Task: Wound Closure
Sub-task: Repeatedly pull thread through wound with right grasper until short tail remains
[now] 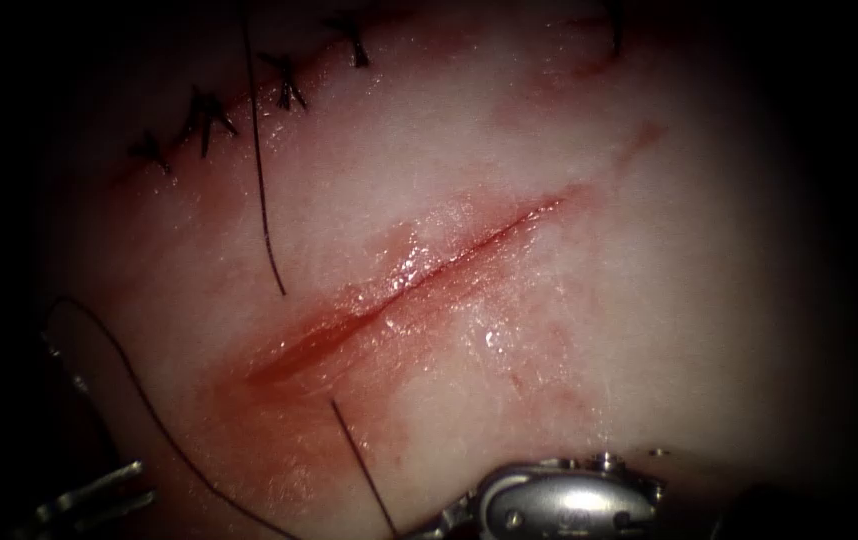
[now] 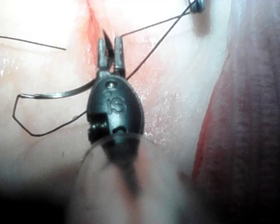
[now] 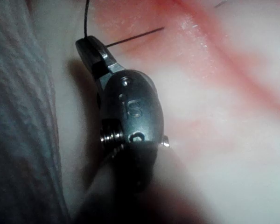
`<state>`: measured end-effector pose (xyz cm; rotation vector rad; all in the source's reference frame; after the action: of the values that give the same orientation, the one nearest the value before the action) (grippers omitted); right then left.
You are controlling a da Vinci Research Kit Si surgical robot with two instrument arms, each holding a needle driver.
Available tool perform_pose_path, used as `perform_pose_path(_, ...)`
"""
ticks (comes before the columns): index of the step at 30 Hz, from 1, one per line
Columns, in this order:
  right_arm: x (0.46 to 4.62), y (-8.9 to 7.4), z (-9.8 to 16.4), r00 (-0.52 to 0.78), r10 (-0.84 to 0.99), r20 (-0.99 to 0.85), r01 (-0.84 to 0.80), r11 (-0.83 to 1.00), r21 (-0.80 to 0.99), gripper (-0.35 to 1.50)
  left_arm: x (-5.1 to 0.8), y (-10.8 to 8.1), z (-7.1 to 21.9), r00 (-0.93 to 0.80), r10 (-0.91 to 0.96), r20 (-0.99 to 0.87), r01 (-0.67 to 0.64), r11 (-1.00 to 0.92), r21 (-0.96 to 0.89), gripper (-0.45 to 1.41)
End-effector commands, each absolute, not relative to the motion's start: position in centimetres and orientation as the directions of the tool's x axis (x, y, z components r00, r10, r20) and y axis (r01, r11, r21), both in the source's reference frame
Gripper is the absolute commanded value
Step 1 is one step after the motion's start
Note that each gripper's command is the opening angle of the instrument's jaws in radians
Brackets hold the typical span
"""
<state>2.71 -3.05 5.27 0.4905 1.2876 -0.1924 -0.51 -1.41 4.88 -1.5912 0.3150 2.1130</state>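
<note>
Your right tool (image 3: 95,53) sat nearest, at the near edge of the tissue (image 1: 649,300), jaws closed on the thread (image 3: 86,16), which ran up and away from the tips; a loose strand lay on the tissue just beyond them. Your left tool (image 2: 109,49) held the needle (image 2: 60,94) between nearly closed jaws, gripped near one end of its curve, the rest arcing out to the side, clear of the tissue, with the thread (image 2: 149,44) trailing off past the tips. Ahead of both tools lay the cut (image 1: 399,290), still gaping along its whole length, no stitch across it; red fluid (image 1: 329,330) wetted its margins. My reading: closure of this cut had barely begun, all bites left to place. Farther off, beyond the cut and to its left, a row of knotted stitches (image 1: 209,120) closed another line. The tissue surface was pale, glistening, soft-looking; darkness ringed it.
</note>
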Motion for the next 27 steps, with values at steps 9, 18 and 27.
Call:
perform_pose_path(9,3.17,-3.4,4.8,0.183,0.192,-0.964,0.353,0.902,0.246,0.83,-0.56,-1.4,5.0,-0.214,0.228,-0.95,-0.492,-0.865,-0.097,-0.45)
perform_pose_path(18,3.03,-2.2,5.1,0.152,0.046,-0.987,0.204,0.976,0.077,1.28,-0.17,-1.2,5.1,-0.348,0.2,-0.916,-0.542,-0.84,0.022,-0.45)
perform_pose_path(27,3.24,-1.9,6.0,0.2,0.013,-0.98,0.188,0.981,0.052,1.25,-0.19,-1.1,5.2,-0.365,0.195,-0.91,-0.553,-0.832,0.044,-0.45)
